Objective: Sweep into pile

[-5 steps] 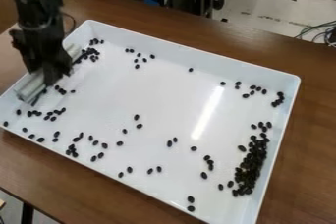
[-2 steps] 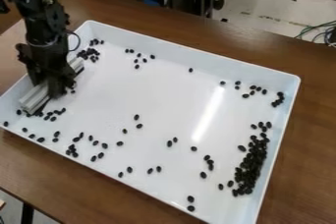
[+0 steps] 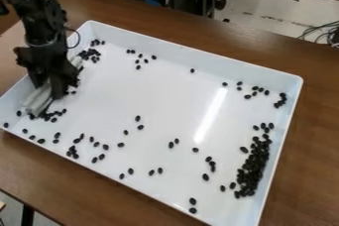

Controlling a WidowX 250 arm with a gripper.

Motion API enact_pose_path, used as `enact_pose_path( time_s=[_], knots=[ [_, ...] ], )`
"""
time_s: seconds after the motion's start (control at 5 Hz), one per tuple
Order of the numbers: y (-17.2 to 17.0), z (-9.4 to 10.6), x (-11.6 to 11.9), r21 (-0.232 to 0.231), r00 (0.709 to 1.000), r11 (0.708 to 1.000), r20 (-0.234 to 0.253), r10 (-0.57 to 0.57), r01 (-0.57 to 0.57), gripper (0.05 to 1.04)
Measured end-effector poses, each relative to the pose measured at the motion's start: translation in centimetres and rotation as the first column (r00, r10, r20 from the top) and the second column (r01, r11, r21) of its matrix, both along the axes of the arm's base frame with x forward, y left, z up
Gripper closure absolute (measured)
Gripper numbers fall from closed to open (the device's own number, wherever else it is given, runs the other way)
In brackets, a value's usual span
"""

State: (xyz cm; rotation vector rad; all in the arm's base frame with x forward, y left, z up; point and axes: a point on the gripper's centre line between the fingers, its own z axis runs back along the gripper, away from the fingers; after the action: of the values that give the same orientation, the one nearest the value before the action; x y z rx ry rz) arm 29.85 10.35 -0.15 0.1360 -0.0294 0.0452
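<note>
We see the pincer (image 3: 54,85) gripping a pale bar (image 3: 37,102) that sticks out on both sides of it; how wide its grip is parted, we can't tell. Dark beans (image 3: 47,118) lie close by both ends of the bar. Under the pincer we have the white tray (image 3: 192,56), with more beans scattered outward from it. Well apart, near the tray's far wall from the pincer, sits our dense pile (image 3: 253,170). The table (image 3: 321,131) carries the tray.
</note>
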Motion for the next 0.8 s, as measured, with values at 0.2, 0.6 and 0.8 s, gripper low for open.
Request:
enact_pose_path(
  time_s=[0.2,0.6,0.8],
  knots=[
    [-4.9,0.0,-1.1,-0.072,0.999,0.997,-0.036,0.011,-0.013,0.730],
    [-14.8,-0.3,-2.2,-0.143,0.997,0.989,-0.056,-0.053,0.044,0.730],
    [-19.8,-0.7,-3.0,-0.168,0.991,0.979,-0.058,-0.123,0.111,0.729]
  ],
)
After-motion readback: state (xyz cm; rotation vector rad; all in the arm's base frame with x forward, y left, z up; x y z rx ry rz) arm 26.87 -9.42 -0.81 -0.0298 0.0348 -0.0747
